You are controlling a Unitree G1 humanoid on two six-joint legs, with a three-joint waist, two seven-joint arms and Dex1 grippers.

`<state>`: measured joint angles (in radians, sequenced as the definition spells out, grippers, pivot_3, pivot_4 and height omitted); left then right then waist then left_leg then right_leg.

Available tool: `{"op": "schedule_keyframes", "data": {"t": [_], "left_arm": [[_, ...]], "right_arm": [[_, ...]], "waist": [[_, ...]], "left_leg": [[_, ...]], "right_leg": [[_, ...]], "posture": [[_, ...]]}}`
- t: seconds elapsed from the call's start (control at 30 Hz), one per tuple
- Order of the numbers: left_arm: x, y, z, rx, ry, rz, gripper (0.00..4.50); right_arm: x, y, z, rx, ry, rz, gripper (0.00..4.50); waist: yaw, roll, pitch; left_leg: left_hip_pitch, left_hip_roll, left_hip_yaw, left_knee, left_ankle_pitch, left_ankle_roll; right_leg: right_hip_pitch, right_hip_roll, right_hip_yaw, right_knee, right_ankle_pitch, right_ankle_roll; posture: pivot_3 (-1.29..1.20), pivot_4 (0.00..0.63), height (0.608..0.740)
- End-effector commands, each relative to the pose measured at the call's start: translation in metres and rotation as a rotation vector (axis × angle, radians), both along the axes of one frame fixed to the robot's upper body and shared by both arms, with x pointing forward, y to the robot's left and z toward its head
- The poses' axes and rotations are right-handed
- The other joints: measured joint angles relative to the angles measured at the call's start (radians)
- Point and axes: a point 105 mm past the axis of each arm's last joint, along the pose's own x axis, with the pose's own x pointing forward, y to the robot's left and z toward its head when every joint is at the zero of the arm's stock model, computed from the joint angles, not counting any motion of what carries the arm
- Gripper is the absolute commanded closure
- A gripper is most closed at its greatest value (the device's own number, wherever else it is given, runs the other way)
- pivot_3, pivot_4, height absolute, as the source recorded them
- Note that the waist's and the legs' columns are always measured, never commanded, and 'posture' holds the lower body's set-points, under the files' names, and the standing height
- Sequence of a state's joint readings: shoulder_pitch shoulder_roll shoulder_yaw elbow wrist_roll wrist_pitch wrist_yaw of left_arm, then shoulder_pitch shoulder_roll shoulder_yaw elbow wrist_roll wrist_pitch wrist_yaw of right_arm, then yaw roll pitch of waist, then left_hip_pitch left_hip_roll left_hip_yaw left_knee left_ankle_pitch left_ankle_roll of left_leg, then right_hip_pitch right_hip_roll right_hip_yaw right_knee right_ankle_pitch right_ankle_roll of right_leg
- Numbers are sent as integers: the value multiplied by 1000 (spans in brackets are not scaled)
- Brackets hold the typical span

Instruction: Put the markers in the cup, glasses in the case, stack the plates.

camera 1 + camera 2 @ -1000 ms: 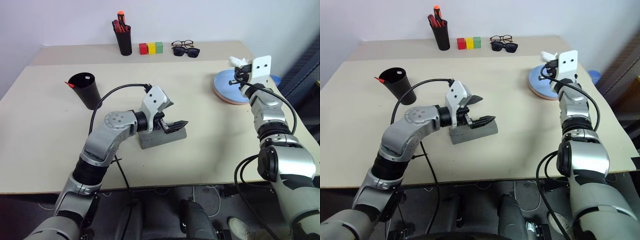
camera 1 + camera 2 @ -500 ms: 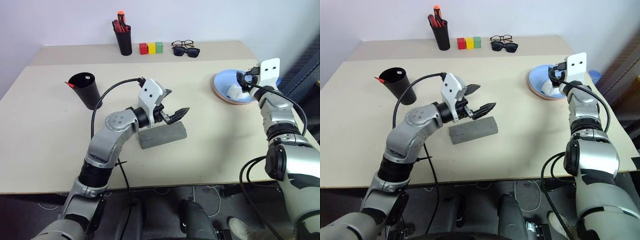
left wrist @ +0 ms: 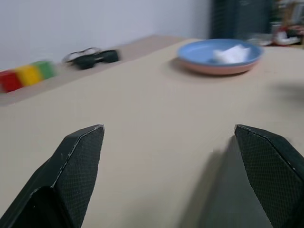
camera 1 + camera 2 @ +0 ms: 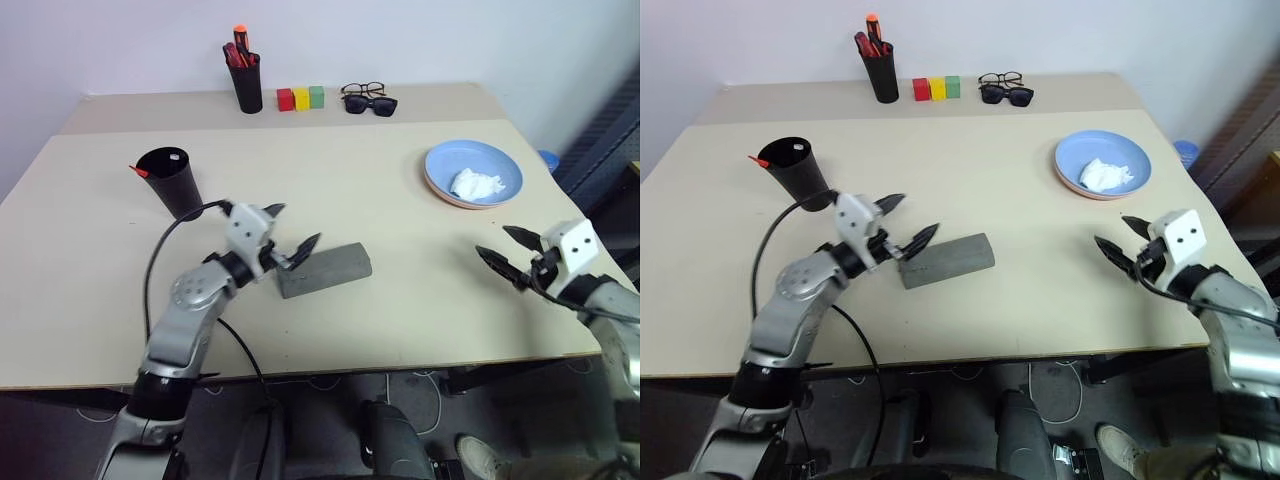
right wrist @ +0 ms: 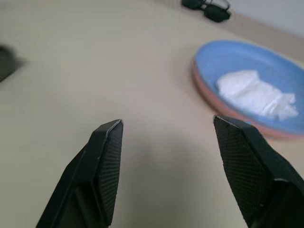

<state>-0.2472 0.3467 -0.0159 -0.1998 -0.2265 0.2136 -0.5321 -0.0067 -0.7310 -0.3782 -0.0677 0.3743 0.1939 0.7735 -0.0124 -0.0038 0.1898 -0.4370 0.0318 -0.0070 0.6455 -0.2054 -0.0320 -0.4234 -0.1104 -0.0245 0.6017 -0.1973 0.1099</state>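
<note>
- By my reading the job is all but done, so the step in hand is pulling both arms clear — I'd back them off level, without clipping anything.
- My left gripper (image 4: 898,223) has its fingers spread wide and carries nothing; it hovers just beside the near-left end of the case (image 4: 948,260), which lies shut on the table (image 4: 1040,300). I'd keep that lower finger from nudging it.
- My right gripper (image 4: 1119,241) is spread too, empty, low over the table near the front-right edge, well apart from the plates (image 4: 1103,163).
- The plates sit stacked, blue on pink, with a crumpled white tissue (image 4: 1106,174) in the top one.
- The cup (image 4: 800,171) stands at the left, a red marker (image 4: 759,160) poking over its rim. The white one shows faintly inside.
- I can't see the wire glasses; I take them to be inside the case.
- Against a second ago: the left gripper has come off the case top and drawn back to the left; the right has left the plates and dropped toward me, its fingers wider apart.
</note>
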Motion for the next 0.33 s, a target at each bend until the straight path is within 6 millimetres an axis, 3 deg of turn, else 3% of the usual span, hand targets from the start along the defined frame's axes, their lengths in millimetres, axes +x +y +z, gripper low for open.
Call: {"op": "schedule_keyframes", "data": {"t": [0.03,0.2,0.33], "left_arm": [[-23,13,21,1,-93,-1,0],[-45,26,12,0,-11,1,0],[-54,25,1,-15,73,-32,0]], "right_arm": [[-18,3,17,-20,-34,-2,1438],[-32,2,9,-3,-6,-53,1438],[-36,3,-2,-17,25,-57,1438]], "waist": [[3,0,0],[6,-1,-1],[7,-1,-1]], "left_leg": [[0,0,0,0,0,0],[-1,0,1,0,0,0],[-1,0,1,0,0,0]], "right_leg": [[0,0,0,0,0,0],[0,-1,0,-2,0,0],[1,-1,0,-3,0,0]], "posture": [[0,150,740],[0,150,740],[0,150,740]]}}
